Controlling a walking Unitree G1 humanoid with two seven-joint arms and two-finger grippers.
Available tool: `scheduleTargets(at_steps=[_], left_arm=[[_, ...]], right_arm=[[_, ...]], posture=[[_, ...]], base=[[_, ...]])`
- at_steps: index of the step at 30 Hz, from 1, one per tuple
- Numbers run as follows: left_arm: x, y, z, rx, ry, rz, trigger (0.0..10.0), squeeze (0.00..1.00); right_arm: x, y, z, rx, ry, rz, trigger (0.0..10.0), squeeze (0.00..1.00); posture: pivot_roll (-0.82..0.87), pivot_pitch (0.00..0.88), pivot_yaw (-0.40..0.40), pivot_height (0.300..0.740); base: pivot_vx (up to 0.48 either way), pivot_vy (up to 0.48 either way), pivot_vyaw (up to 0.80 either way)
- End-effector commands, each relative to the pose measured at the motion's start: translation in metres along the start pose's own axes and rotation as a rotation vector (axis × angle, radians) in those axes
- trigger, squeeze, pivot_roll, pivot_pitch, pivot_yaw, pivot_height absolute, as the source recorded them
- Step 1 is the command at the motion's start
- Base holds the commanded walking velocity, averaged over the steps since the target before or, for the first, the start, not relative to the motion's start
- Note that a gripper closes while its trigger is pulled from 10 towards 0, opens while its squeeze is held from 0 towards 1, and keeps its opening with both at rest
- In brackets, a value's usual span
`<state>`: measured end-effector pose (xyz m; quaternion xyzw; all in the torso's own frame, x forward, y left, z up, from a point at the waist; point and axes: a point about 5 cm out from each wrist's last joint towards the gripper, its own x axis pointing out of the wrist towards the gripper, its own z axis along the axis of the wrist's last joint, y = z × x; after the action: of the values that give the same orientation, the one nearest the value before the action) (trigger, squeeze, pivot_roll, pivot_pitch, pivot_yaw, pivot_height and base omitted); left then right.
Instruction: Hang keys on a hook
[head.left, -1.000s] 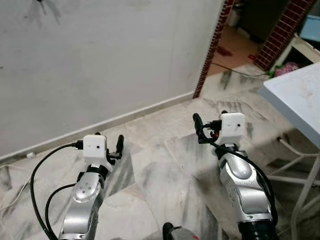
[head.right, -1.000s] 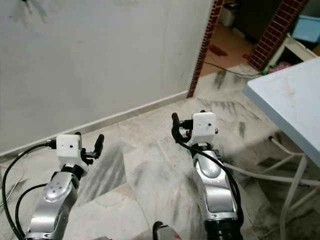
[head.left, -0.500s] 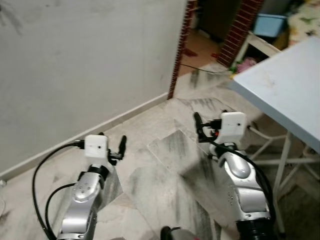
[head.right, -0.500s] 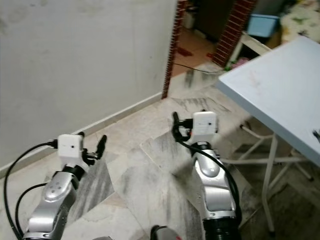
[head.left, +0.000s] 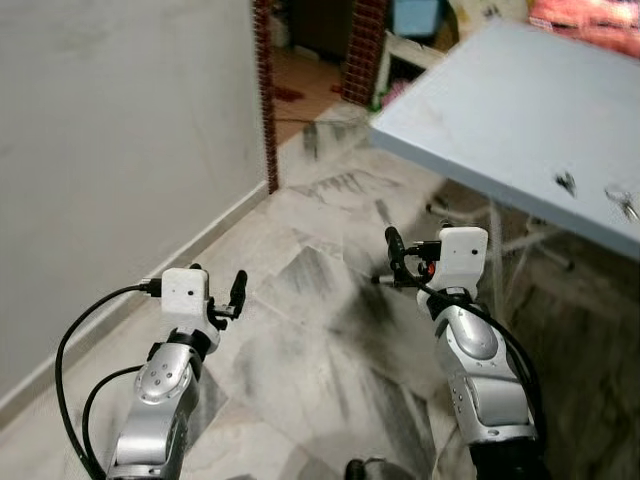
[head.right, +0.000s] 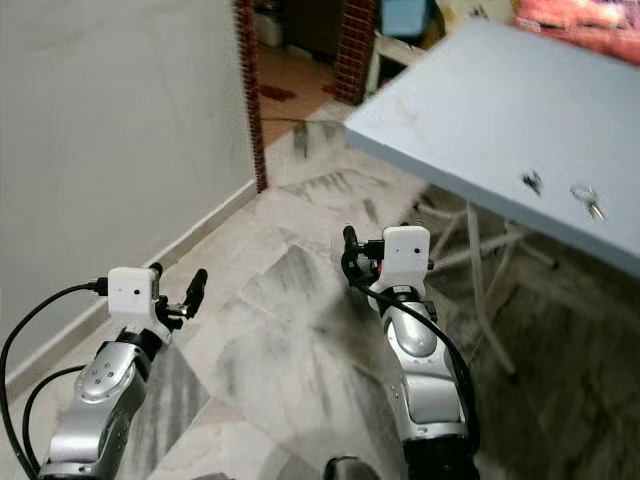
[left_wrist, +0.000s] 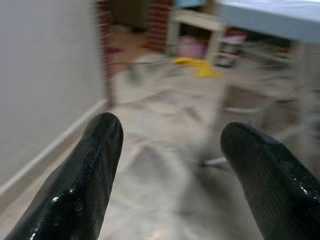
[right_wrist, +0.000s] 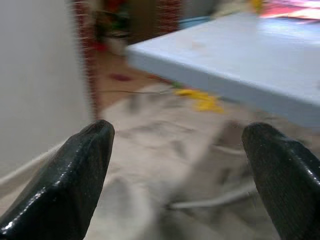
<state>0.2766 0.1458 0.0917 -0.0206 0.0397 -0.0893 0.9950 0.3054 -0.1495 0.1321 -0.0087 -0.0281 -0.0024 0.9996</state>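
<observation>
A small key ring (head.right: 588, 201) lies on the light blue table (head.left: 480, 90) close to its near edge, with a small dark object (head.right: 532, 181) just left of it. Both arms are held out in front of me at waist height, over the marble floor and short of the table. My left gripper (left_wrist: 170, 165) is open with nothing between its fingers, and it points toward the floor and the wall's foot. My right gripper (right_wrist: 175, 170) is also open and empty, facing the table's near edge. In the left eye view the right gripper (head.left: 405, 255) sits below the table edge.
A plain grey wall (head.left: 100, 150) runs along the left down to a skirting line. A brick-edged doorway (head.left: 264, 90) opens behind it into another room. White table legs (head.right: 478, 290) stand under the table, and open marble floor (head.left: 320, 330) lies between my arms.
The whole view has swung to the right: the wall slid off left and the table with the key ring came in. Both arms keep the same pose.
</observation>
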Motion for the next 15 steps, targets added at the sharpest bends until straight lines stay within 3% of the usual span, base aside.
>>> scheduleTargets(at_steps=[1, 11, 15], left_arm=[[-0.002, 0.009, 0.000, 0.013, 0.014, 0.015, 10.0, 0.00], [0.007, 0.013, 0.006, 0.045, 0.003, -0.014, 10.0, 0.00], [0.009, 0.004, 0.006, 0.030, -0.006, -0.025, 10.0, 0.00]], right_arm=[[-0.001, 0.002, 0.003, 0.002, -0.022, -0.012, 10.0, 0.00], [-0.004, -0.001, 0.003, 0.005, -0.041, -0.063, 10.0, 0.00], [-0.006, -0.001, 0.002, 0.002, -0.045, -0.069, 10.0, 0.00]], posture=[[-0.05, 0.152, 0.037, 0.740], [-0.06, 0.148, 0.071, 0.740], [-0.07, 0.147, 0.066, 0.740]], base=[[0.000, 0.000, -0.77], [0.000, 0.000, -0.78], [0.000, 0.000, -0.78]])
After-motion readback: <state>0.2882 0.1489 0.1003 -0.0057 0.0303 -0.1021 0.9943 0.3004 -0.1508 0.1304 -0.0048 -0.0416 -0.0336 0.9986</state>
